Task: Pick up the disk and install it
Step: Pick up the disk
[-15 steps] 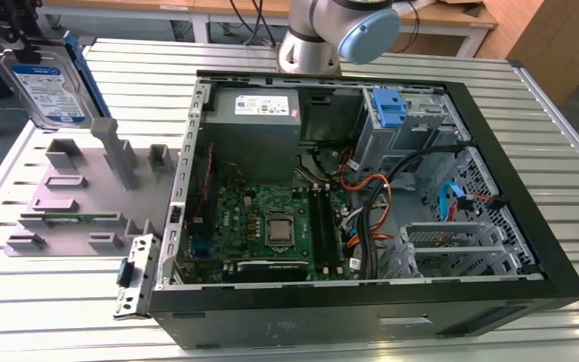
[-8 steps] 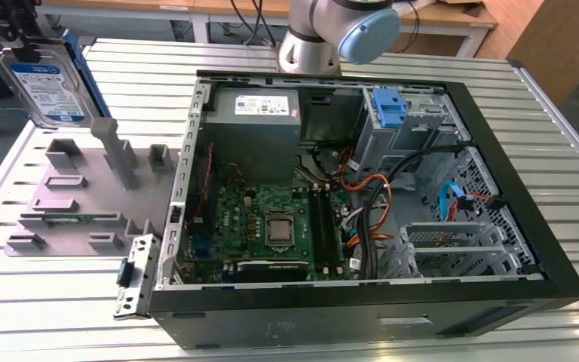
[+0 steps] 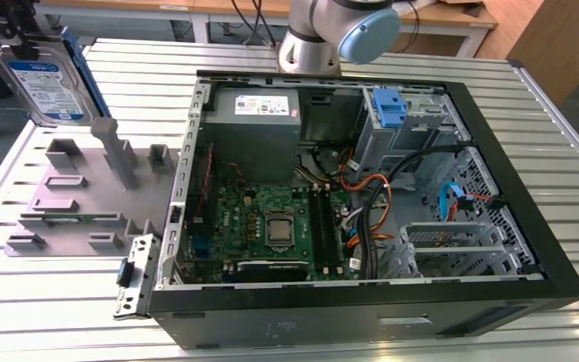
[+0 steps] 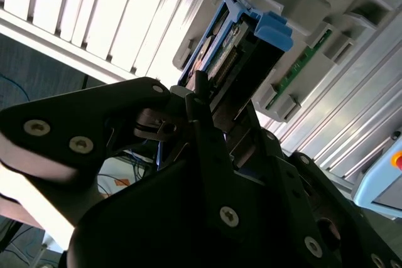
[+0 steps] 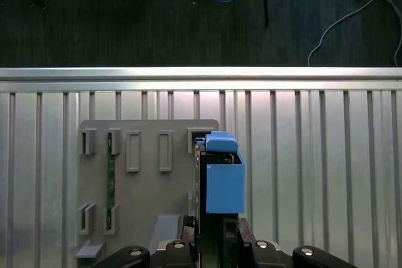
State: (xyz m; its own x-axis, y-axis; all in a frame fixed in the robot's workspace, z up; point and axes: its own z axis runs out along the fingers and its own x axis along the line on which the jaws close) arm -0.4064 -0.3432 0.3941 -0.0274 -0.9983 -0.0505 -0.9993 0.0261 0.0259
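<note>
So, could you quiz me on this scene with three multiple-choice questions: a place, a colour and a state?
1. Where is the disk? A in a person's hand B in the air over the grey rack C in a cardboard box
2. Its rails are: A red B blue C green
3. The jaws are: A shut on the disk B open, empty C holding a screwdriver
B: it hangs above the rack in the exterior view. B: blue shows in both wrist views. A: they clamp it in the second wrist view.

Above rack the disk, computer case at exterior view's right
</note>
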